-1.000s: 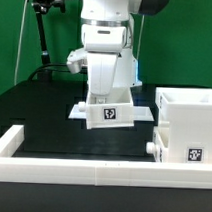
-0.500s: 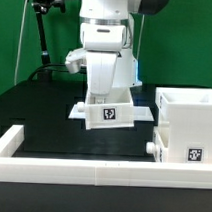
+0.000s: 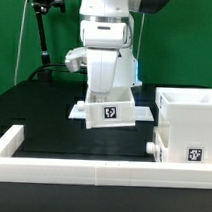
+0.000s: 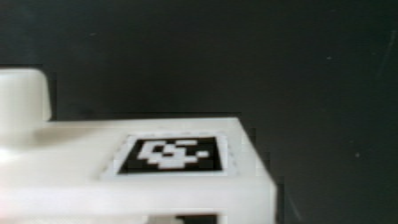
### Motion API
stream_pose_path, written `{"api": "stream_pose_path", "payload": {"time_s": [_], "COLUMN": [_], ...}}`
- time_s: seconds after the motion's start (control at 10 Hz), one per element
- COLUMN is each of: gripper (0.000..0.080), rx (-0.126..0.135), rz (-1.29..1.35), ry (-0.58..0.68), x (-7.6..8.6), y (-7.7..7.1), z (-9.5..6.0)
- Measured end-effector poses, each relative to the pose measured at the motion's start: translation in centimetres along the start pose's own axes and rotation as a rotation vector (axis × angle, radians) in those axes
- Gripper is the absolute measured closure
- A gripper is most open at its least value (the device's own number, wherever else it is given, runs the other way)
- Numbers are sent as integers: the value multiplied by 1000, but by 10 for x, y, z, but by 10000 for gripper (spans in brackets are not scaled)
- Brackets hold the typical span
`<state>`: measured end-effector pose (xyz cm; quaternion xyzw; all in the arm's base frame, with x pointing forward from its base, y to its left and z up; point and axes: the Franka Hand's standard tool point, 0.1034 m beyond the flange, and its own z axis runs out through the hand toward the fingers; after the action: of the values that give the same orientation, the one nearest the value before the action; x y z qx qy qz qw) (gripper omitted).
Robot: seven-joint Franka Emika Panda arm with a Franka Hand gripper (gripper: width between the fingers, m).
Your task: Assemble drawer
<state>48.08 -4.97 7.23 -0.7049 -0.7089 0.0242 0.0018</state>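
A small white tray (image 3: 111,107) with a black-and-white tag on its front is held in my gripper mid-table, a little above the marker board (image 3: 143,115). My gripper (image 3: 107,93) reaches straight down onto it. The tall white box-shaped shell (image 3: 190,123) stands at the exterior view's right, open on top, with a tag and a round knob (image 3: 152,147) low on its front. The wrist view shows only a blurred white tagged part (image 4: 178,158) very close, with a rounded bump (image 4: 20,103) beside it. No finger shows there.
A long low white rim wall (image 3: 81,172) runs along the table's front and turns back at the exterior view's left (image 3: 6,142). A black stand with cables (image 3: 42,31) rises at the back left. The table top is black.
The arm's hand has shifted very slightly. The tray has shifted slightly with it; the shell has not moved.
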Motion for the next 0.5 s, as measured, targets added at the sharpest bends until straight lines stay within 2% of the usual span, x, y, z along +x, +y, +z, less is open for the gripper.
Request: {"api": "stream_pose_path", "payload": {"time_s": [0.1,0.2,0.4,0.5], "gripper": [755,755,755,755], "rx": [-34,-27,-59,-55], "rz": [-4,-1,1,1], "ry": [0,0,1,1], "x": [3,1,1,1], "y": [5,2,3,2], "z": [-1,0,1,2]}}
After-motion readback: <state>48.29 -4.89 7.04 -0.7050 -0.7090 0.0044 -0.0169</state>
